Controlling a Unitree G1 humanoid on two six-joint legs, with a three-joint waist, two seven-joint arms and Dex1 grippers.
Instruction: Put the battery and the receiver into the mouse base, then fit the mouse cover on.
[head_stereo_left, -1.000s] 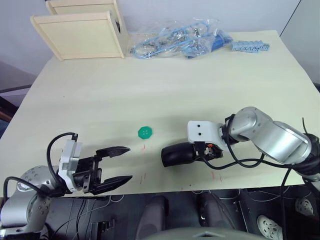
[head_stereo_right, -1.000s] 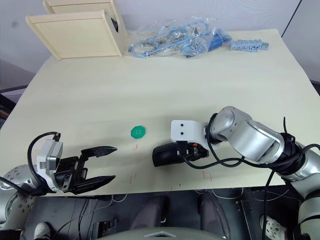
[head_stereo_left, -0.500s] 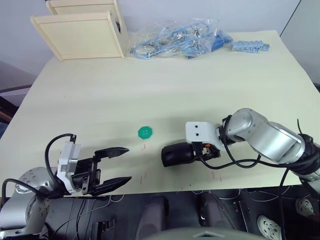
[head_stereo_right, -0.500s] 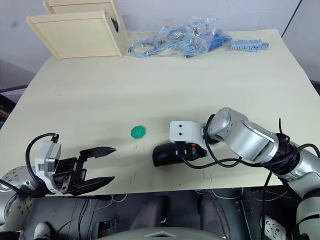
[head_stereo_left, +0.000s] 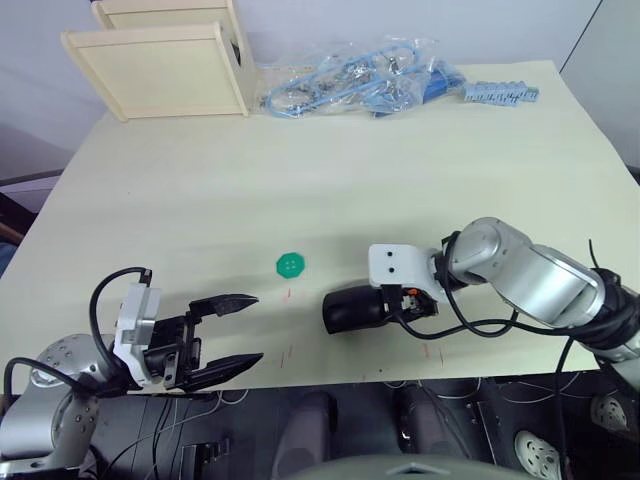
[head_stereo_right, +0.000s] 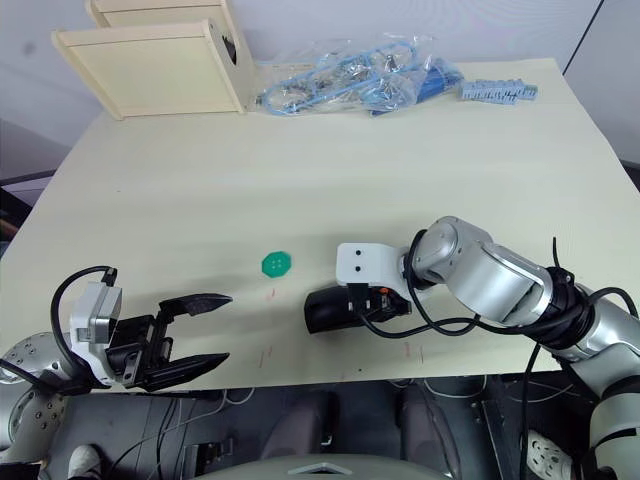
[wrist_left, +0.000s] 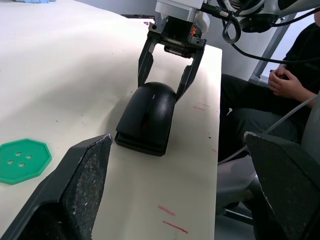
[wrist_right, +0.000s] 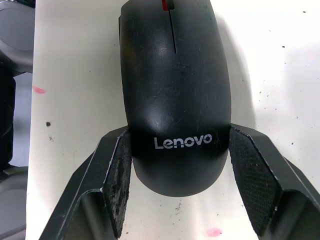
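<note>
The pale tabletop (head_stereo_left: 330, 170) is carrying everything, and at its far left corner a light wooden box (head_stereo_left: 165, 60) is standing, with a heap of clear plastic bags (head_stereo_left: 350, 80) holding blue parts lying beside it and a small blue strip of parts (head_stereo_left: 500, 93) lying further toward the right. The right gripper (head_stereo_left: 385, 305) is reaching in from the right near the front edge, its white wrist block sitting above the black mouse, and its jaws are straddling the rear of the mouse with one finger (wrist_right: 117, 175) on each flank; in the right wrist view the pads are lying right against the shell on both sides, so the jaws are grasping the mouse. The left gripper (head_stereo_left: 235, 335) is hovering at the front left of the tabletop, well apart from the mouse, with its jaws spread wide and holding nothing. The mouse cover (wrist_right: 175, 95) (glossy black, carrying a white brand name near its rear) is sitting on top of the mouse base (wrist_left: 140, 142), whose lower rim is showing beneath the shell in the left wrist view, and the assembled mouse is resting flat on the tabletop near the front edge. A green round disc (head_stereo_left: 290, 264) with small holes is lying on the tabletop just beyond and to the left of the mouse, apart from it.
</note>
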